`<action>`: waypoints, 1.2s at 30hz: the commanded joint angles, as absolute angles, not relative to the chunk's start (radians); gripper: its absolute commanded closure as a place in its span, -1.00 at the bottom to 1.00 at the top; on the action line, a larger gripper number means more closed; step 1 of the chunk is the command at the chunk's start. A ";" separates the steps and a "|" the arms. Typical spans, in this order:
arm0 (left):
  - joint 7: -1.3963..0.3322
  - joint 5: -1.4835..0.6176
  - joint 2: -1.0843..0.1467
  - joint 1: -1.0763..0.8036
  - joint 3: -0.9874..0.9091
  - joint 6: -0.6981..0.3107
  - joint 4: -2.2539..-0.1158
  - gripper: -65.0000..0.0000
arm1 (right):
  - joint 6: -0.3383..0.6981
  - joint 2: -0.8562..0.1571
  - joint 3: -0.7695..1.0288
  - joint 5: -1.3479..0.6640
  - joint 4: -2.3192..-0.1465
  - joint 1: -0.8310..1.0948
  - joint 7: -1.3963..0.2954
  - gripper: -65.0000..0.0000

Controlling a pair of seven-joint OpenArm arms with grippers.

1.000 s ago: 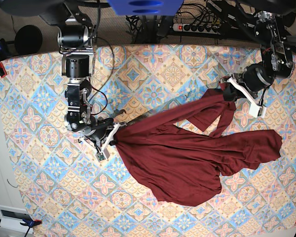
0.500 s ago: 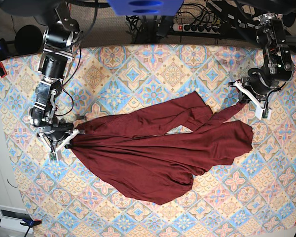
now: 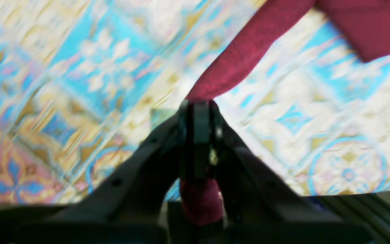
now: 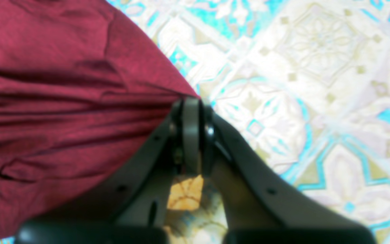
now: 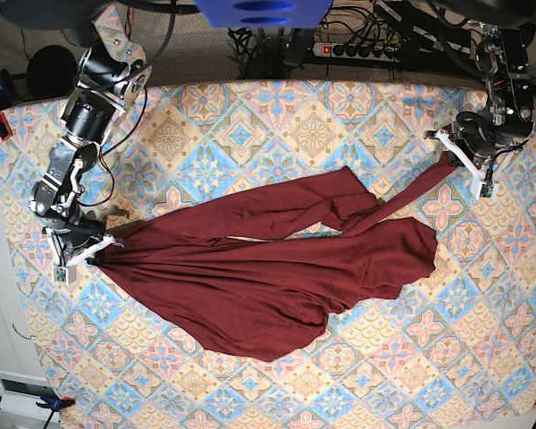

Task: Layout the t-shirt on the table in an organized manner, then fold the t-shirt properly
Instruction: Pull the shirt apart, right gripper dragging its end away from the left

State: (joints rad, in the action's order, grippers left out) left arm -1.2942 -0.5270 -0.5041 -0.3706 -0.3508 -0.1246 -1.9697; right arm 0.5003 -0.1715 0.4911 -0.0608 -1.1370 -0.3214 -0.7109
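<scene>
While both arms reach to opposite sides of the table: the t-shirt (image 5: 268, 277) is stretched between them across the patterned cloth.
Left gripper (image 5: 462, 161): clamped tight on a thin strip of the maroon fabric, at the base view's right edge; in the left wrist view the left gripper (image 3: 198, 105) has red cloth bunched between its closed jaws, and a narrow band runs away from its tips.
Right gripper (image 5: 87, 251): pinched closed on the shirt's other end, at the base view's left; in the right wrist view the right gripper (image 4: 191, 101) meets the gathered fabric at its tips, with creases fanning out from that point.
T-shirt: lies on the table (image 5: 250, 125), wrinkled and uneven, its widest mass low of centre, one sleeve-like band pulled taut toward the left gripper, another folded over near the middle.
Table: diamond-tiled cloth in blue, pink and cream, bare around the shirt.
Wrist views: blurred.
</scene>
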 commanded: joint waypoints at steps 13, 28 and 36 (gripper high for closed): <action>-1.273 -0.533 -0.736 -0.360 -0.552 -0.124 -1.906 1.00 | 0.490 -0.199 0.530 -0.073 -1.153 -0.348 -0.661 0.99; -1.271 -0.533 -0.688 -0.355 -0.941 -0.124 -1.906 1.00 | 0.490 -0.199 0.529 -0.073 -1.155 -0.344 -0.661 0.99; -1.276 -0.530 -0.667 -0.361 -0.858 -0.124 -1.905 1.00 | 0.492 -0.197 0.529 -0.073 -1.156 -0.338 -0.665 0.99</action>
State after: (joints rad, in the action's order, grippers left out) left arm -1.2896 -0.5262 -0.6529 -0.3626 -0.8585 -0.1276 -1.8942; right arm 0.4923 -0.1806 0.5289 -0.0593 -1.1343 -0.3141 -0.6857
